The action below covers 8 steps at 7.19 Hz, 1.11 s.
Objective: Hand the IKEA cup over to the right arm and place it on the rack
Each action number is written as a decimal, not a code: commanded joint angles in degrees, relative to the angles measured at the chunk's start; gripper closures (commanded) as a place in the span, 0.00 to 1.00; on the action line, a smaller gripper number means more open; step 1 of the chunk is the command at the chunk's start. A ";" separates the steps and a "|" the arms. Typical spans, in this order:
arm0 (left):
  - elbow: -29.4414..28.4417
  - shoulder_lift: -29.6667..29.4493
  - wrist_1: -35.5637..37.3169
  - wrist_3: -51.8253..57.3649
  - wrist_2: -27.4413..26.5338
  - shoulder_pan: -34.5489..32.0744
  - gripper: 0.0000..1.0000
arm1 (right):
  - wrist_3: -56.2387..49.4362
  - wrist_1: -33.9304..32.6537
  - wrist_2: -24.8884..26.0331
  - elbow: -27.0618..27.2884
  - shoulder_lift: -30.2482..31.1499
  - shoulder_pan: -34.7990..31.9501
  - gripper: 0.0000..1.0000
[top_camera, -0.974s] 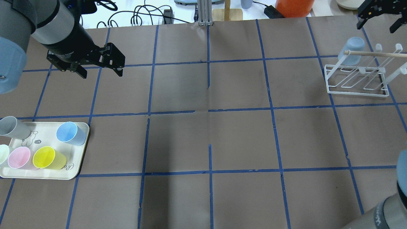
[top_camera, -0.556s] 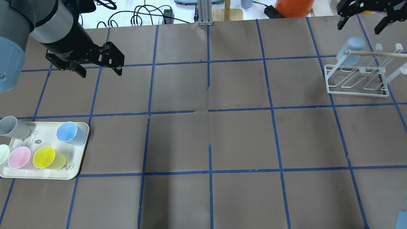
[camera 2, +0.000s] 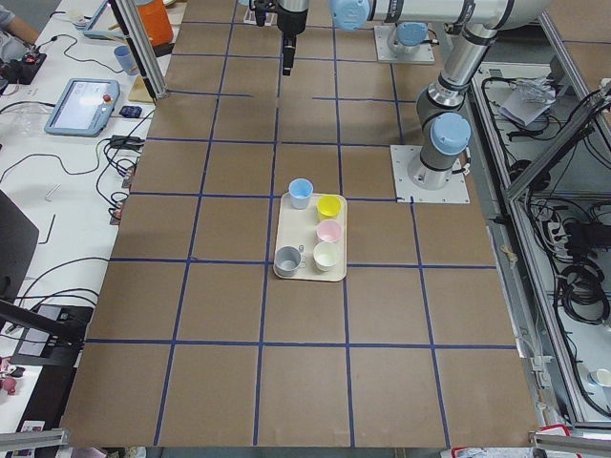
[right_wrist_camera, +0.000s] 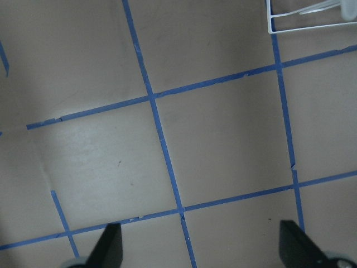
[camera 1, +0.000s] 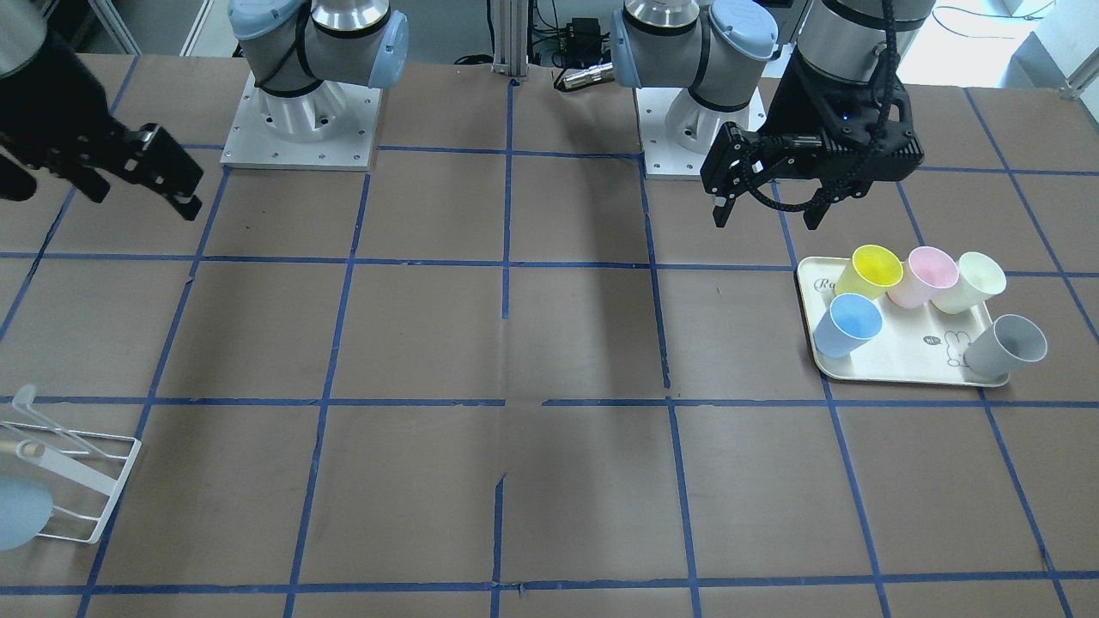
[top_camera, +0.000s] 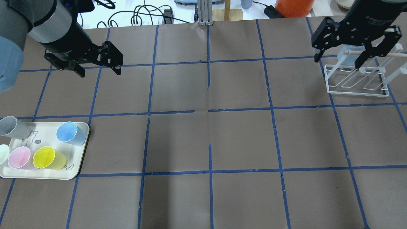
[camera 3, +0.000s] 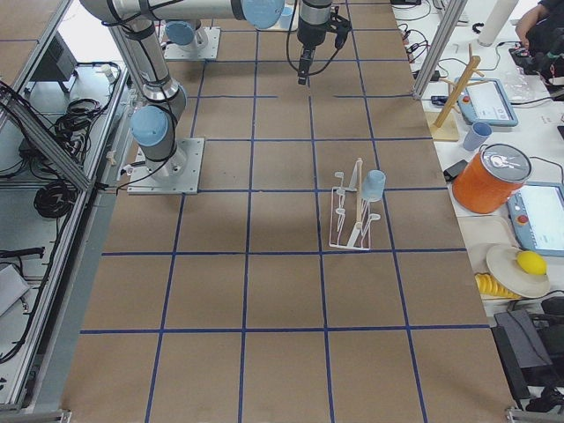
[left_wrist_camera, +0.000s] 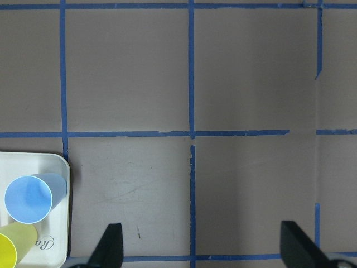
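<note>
One pale blue IKEA cup (top_camera: 70,133) stands upright on the cream tray (top_camera: 47,176) at the near left; it also shows in the left wrist view (left_wrist_camera: 30,196) and front view (camera 1: 847,324). A second pale blue cup (camera 3: 374,187) hangs upside down on the white wire rack (top_camera: 357,86) at the far right. My left gripper (top_camera: 100,73) is open and empty, high over the table beyond the tray. My right gripper (top_camera: 337,62) is open and empty, high over the table left of the rack, hiding most of the hung cup in the overhead view.
The tray also holds a yellow cup (top_camera: 47,157), a pink cup (top_camera: 19,157), a pale green cup (top_camera: 2,154) and a grey cup (top_camera: 11,126). A wooden stick (top_camera: 375,54) lies across the rack. An orange container (top_camera: 294,8) and cables sit past the far edge.
My right gripper has moved left and nearer from the far right corner to over the table left of the rack, still open. The left gripper has barely shifted. The cups have not moved.
</note>
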<state>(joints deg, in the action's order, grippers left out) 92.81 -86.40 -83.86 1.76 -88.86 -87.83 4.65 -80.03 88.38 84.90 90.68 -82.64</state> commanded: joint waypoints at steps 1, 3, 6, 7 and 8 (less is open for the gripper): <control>0.00 0.00 0.01 0.00 0.00 0.02 0.00 | 0.97 0.14 0.21 2.37 1.69 -4.45 0.00; 0.00 0.00 0.01 0.00 0.09 0.02 0.00 | 0.98 -1.08 0.12 7.01 5.19 -4.55 0.00; 0.00 0.00 0.01 0.00 0.09 0.02 0.00 | 1.15 -2.76 0.04 7.65 6.00 -4.55 0.00; 0.00 0.00 0.01 0.00 0.09 0.02 0.00 | 1.15 -3.28 -0.57 7.74 5.83 -4.55 0.00; 0.00 0.00 0.01 0.00 0.09 0.02 0.00 | 1.15 -4.42 -0.32 7.83 5.74 -4.55 0.00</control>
<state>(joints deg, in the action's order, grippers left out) 92.81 -86.40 -83.85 1.76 -88.78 -87.80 5.80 -83.40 88.09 92.61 96.51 -87.19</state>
